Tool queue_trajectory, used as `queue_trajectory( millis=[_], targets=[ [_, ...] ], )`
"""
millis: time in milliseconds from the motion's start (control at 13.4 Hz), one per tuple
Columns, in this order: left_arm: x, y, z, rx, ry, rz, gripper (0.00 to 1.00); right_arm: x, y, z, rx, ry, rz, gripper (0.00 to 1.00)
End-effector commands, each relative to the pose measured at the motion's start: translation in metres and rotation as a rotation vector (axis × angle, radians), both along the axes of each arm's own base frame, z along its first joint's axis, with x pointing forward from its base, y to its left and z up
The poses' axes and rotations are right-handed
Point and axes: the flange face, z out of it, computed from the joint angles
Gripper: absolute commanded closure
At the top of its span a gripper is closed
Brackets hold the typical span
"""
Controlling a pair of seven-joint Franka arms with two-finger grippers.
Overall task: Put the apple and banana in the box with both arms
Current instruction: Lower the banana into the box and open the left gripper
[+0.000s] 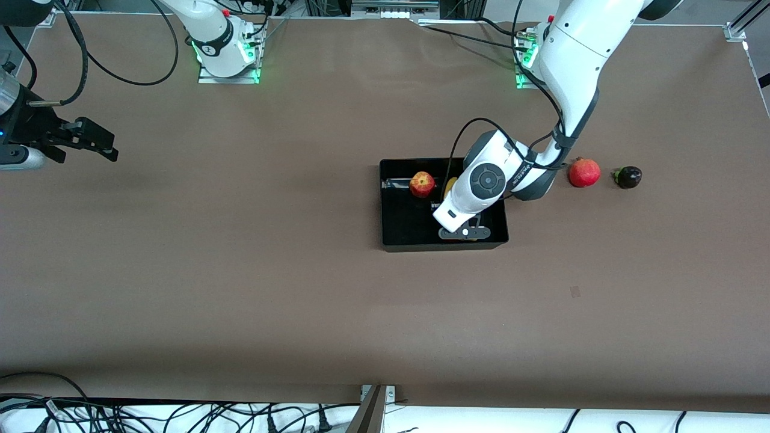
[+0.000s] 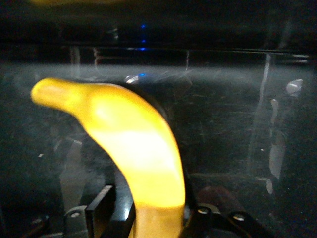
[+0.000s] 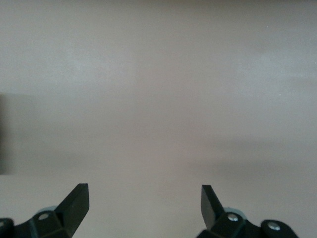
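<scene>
The black box (image 1: 406,225) lies mid-table, toward the left arm's end. The red and yellow apple (image 1: 421,184) sits inside it, near the wall farthest from the front camera. My left gripper (image 1: 463,233) is down inside the box, opening around the yellow banana (image 2: 133,148). In the front view the wrist hides all of the banana (image 1: 449,186) but a yellow sliver beside the apple. In the left wrist view the gripper (image 2: 151,210) is letting it go on the box's glossy floor (image 2: 228,124). My right gripper (image 1: 107,148) is open and empty, waiting over bare table at the right arm's end, as its wrist view (image 3: 143,203) shows.
A crowned red round fruit (image 1: 584,172) and a dark purple fruit (image 1: 627,177) lie on the table beside the box, toward the left arm's end. Cables and a bracket (image 1: 373,409) run along the table's front edge.
</scene>
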Motion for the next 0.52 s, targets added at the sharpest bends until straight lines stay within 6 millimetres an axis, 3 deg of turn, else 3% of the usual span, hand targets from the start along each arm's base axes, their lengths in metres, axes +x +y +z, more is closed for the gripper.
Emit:
queue_trajectory(
  millis=[0,150,449],
  targets=[
    [0.005,0.010,0.054,0.086,0.047,0.059,0.00,0.002,-0.003,0.004,-0.008,-0.008,0.003,0.00],
    [0.015,0.025,0.115,0.130,0.083,0.072,0.00,0.002,-0.003,0.004,-0.009,-0.008,0.003,0.00],
    [0.037,0.097,0.240,0.112,0.106,0.189,0.00,0.002,-0.003,0.004,-0.009,-0.008,0.003,0.00]
  ],
)
